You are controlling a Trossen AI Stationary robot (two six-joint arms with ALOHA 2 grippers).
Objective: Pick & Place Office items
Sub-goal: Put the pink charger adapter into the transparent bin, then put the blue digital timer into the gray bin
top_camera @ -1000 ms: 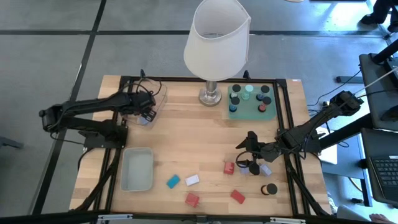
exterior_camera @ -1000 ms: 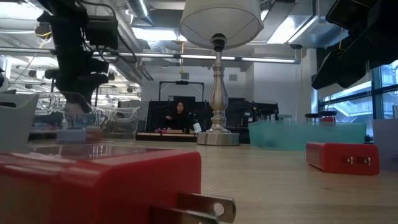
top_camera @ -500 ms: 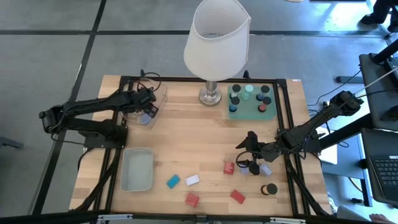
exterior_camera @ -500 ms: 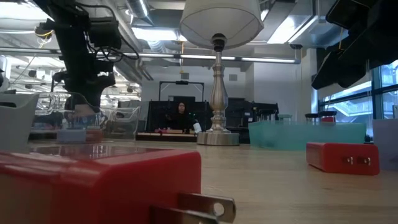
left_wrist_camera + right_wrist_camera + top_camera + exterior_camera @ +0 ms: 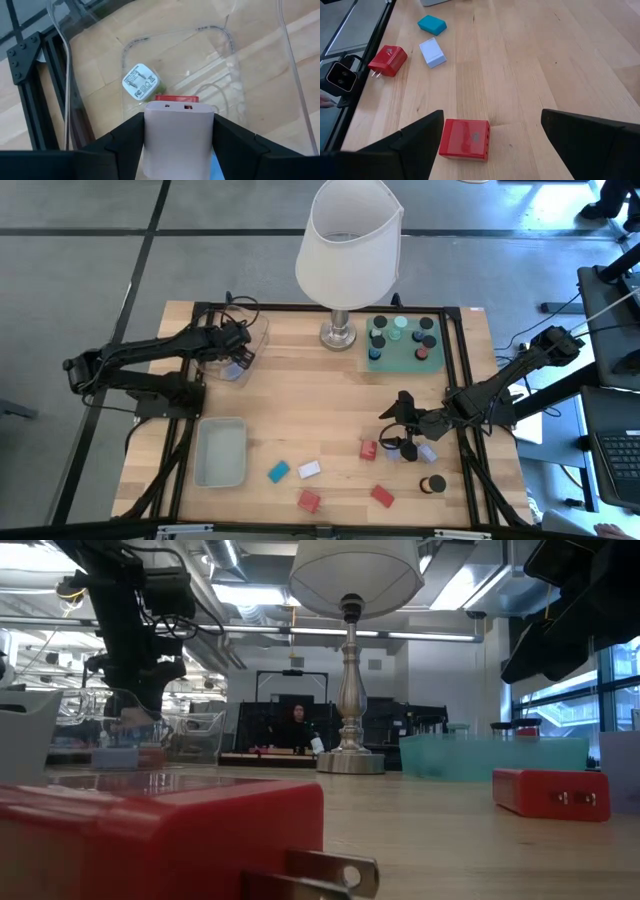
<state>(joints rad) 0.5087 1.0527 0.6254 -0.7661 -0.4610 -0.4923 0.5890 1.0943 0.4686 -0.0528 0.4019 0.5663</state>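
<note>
Wood table (image 5: 320, 410) carries lamp (image 5: 348, 250); glazed, ceiling-lit room behind.

One camera looks straight down on my whole bench (image 5: 300, 400); another sits at benchtop level facing the room, both sharing the lamp (image 5: 350, 240). My wrist cameras peer closely past each claw.

Wood table (image 5: 300, 410) w/ lamp (image 5: 340, 335), bin (image 5: 220, 452), red blocks (image 5: 309, 501).
</note>
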